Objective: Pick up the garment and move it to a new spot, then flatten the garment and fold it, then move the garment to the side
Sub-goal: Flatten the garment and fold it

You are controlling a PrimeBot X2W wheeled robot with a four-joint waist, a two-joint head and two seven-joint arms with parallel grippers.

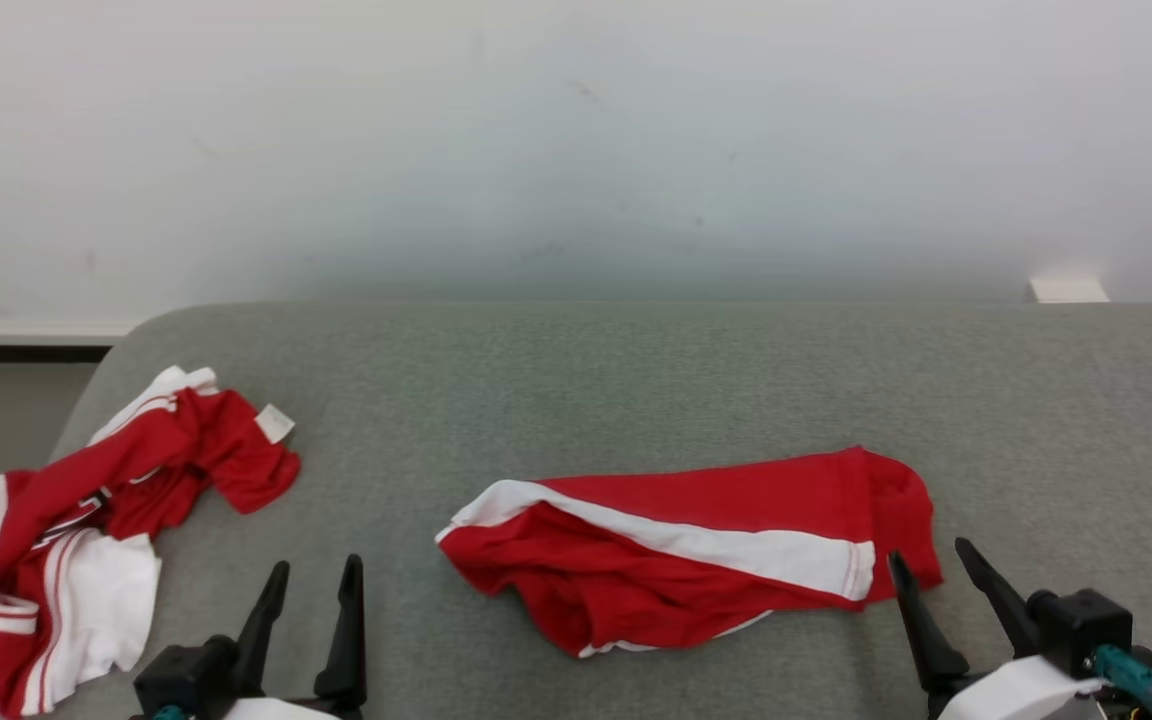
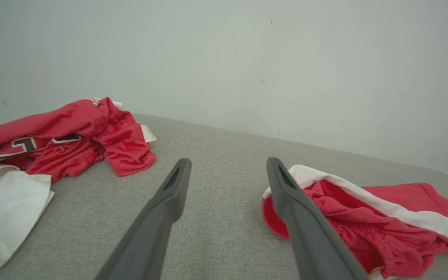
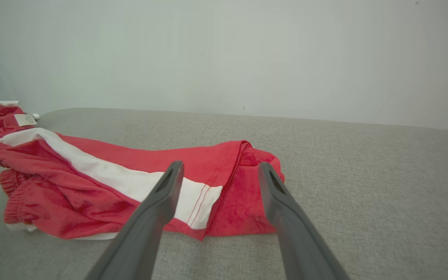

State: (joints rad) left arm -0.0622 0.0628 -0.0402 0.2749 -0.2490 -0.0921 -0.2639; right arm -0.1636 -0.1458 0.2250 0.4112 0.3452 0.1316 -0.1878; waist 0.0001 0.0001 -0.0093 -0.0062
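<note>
Left gripper (image 1: 316,568): lower left of the head view, fingers (image 1: 346,640) spread wide, nothing between them.
Left contact: none seen. Bare grey cloth shows between the tips in the left wrist view (image 2: 228,161).
Right gripper (image 1: 928,550): lower right of the head view, fingers (image 1: 921,620) also spread wide, gripping nothing.
Right contact: tips sit at the garment's right end. In the right wrist view (image 3: 221,165) both fingers overlap that end. Whether they touch the cloth, cannot tell.
Garment (image 1: 686,560): red with a broad white stripe, lying loosely bunched, low and right of centre in the head view, between the two grippers. Its right end is a folded red flap, the left end rumpled with a gathered edge.
Garment, other views: lower right of the left wrist view (image 2: 383,217), left and centre of the right wrist view (image 3: 103,182).
Second garment (image 1: 86,520): red and white, crumpled in a heap at the left edge of the head view, well apart from the first. A small white tag (image 1: 274,423) shows on it.
Worktop (image 1: 636,400): covered in grey fabric, rounded corner at upper left.
Wall (image 1: 576,150): pale, plain, behind the worktop.
</note>
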